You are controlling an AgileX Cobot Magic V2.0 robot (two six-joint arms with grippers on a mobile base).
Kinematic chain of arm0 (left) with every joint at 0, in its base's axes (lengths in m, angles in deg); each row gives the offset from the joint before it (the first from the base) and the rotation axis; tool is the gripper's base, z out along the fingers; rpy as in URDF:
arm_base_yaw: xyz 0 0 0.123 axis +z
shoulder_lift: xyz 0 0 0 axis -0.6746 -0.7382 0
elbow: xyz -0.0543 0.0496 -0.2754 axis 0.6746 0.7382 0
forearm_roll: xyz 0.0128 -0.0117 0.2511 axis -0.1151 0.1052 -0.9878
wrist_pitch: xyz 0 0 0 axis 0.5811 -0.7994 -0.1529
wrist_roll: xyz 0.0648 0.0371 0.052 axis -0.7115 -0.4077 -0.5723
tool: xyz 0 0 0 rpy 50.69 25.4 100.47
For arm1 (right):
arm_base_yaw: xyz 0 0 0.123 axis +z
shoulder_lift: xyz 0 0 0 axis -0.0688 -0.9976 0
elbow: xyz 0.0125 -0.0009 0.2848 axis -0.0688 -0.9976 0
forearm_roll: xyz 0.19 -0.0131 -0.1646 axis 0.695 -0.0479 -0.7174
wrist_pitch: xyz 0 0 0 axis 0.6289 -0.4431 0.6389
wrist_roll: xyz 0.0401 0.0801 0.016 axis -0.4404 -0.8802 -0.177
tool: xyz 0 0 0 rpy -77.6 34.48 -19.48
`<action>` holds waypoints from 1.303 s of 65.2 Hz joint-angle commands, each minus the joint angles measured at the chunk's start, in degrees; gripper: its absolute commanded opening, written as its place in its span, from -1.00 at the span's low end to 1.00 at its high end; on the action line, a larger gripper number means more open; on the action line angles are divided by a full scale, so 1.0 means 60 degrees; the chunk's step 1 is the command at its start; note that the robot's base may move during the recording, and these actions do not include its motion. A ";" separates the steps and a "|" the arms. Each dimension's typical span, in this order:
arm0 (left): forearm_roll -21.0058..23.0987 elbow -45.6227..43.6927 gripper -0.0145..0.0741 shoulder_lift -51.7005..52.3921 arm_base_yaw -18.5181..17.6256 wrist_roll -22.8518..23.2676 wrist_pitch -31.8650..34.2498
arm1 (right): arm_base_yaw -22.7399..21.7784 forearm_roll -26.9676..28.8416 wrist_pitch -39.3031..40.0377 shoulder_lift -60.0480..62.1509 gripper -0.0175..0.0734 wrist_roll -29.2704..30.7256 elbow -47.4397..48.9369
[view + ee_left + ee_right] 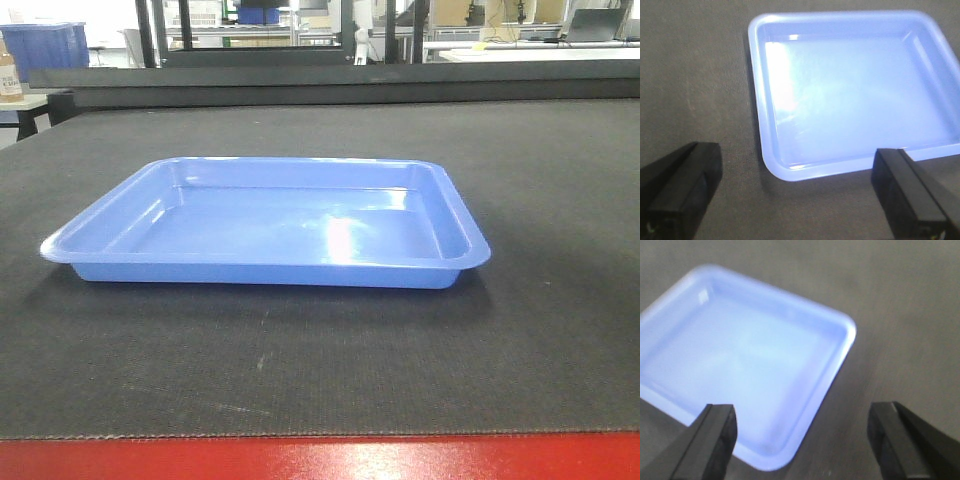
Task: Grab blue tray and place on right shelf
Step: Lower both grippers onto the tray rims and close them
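Left gripper (795, 155) agape beside blue tray (855, 95)

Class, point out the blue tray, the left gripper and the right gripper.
blue tray (280, 225), front view, middle of its floor.
left gripper (797, 162), left wrist view, midway between fingertips.
right gripper (801, 415), right wrist view, midway between fingertips.

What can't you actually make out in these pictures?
- Right shelf: in no view.
- Blue tray: blurred in the right wrist view; frame edges crop it in both wrist views.
- Left tool and right tool: only two dark fingers each, rest cut off by the bottom edge; absent from the front view.
- Background room, front view: too small.
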 commanded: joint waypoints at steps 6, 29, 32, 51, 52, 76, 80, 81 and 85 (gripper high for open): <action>-0.0796 -0.1979 0.47 -0.1840 -0.0073 -0.0018 -0.0366 | -0.0044 -0.0083 -0.0858 -0.1760 0.76 -0.0774 0.1811; -0.1332 -0.5275 0.47 -0.5338 -0.0073 0.0797 -0.2711 | -0.0002 -0.2306 -0.2724 -0.4814 0.76 -0.3745 0.4440; -0.1393 -0.5513 0.47 -0.5675 -0.0073 0.0833 -0.2888 | 0.0009 -0.2264 -0.2706 -0.5123 0.76 -0.3745 0.4578; -0.1398 -0.5825 0.47 -0.6958 -0.0073 0.1026 -0.2851 | 0.0022 -0.2023 -0.2643 -0.6341 0.76 -0.3745 0.4697; -0.1398 -0.5825 0.47 -0.6978 -0.0073 0.1026 -0.2851 | 0.0022 -0.2021 -0.2643 -0.6387 0.76 -0.3745 0.4697; -0.1319 -0.5825 0.47 -0.7791 -0.0055 0.1075 -0.2851 | 0.0040 -0.1350 -0.2371 -0.7243 0.76 -0.3706 0.4697; -0.1313 -0.5825 0.47 -0.7882 -0.0055 0.1075 -0.2851 | 0.0098 -0.1350 -0.2337 -0.7305 0.75 -0.3706 0.4697; -0.1296 -0.5825 0.47 -0.7903 -0.0055 0.1075 -0.2851 | 0.0098 -0.1350 -0.2337 -0.7304 0.75 -0.3706 0.4697; -0.1207 -0.5825 0.47 -0.7954 -0.0040 0.1075 -0.2872 | 0.0136 -0.1350 -0.2292 -0.7355 0.73 -0.3695 0.4697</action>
